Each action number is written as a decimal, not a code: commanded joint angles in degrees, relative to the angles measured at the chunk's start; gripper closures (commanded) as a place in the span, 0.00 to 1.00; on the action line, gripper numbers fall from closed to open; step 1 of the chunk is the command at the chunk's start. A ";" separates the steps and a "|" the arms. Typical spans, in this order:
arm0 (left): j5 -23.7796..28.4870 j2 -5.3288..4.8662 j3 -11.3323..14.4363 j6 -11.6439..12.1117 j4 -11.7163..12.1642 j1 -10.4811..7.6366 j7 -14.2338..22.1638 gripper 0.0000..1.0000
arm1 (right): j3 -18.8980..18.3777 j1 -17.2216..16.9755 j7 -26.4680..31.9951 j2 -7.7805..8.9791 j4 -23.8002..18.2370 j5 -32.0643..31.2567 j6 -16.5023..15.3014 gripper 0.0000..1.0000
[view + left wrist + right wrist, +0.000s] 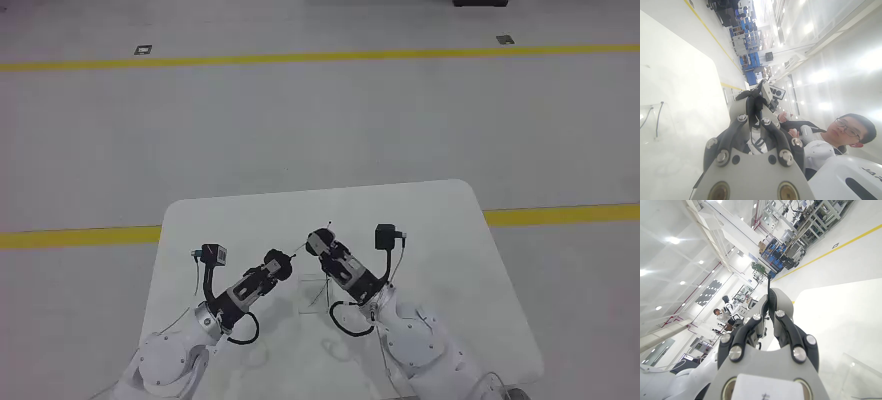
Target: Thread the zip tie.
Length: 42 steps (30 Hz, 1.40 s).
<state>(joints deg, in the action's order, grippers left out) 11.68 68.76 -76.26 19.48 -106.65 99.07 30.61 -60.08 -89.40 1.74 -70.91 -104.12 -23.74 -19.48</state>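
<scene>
**Tie gripped at both ends, threading not yet done**

The right pincer (769, 293) is clamping the black tie (769, 281) just behind its head, which is sticking out past the fingertips. The left pincer (280, 264), facing it and just apart, is looking closed too. It seems to be pinching the strap's far end, since a thin dark line is running between the two. No loop is showing, so I am judging that the tail is still waiting to be fed through the head. Below both pincers the white tabletop (440, 230) is carrying a clear tray (668, 113) of spare ties (659, 119). Beyond them, a pale floor (300, 130) with yellow lines (300, 58) is stretching away.
</scene>
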 commanded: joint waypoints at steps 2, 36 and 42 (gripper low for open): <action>0.00 0.00 0.00 0.00 0.00 0.00 0.00 1.00 | 0.10 -0.18 -0.61 0.25 -0.28 0.03 0.00 1.00; 0.00 0.00 0.00 0.00 0.00 0.00 0.00 1.00 | 2.96 0.80 -1.16 2.64 0.90 1.71 0.00 1.00; 0.00 0.00 0.00 0.00 0.00 0.00 0.00 1.00 | 2.74 0.84 -1.16 2.98 1.31 1.86 0.00 1.00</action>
<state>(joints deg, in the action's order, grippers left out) 11.68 68.76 -76.26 19.48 -106.65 99.07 30.61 -57.31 -88.55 0.60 -67.97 -102.83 -21.94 -19.48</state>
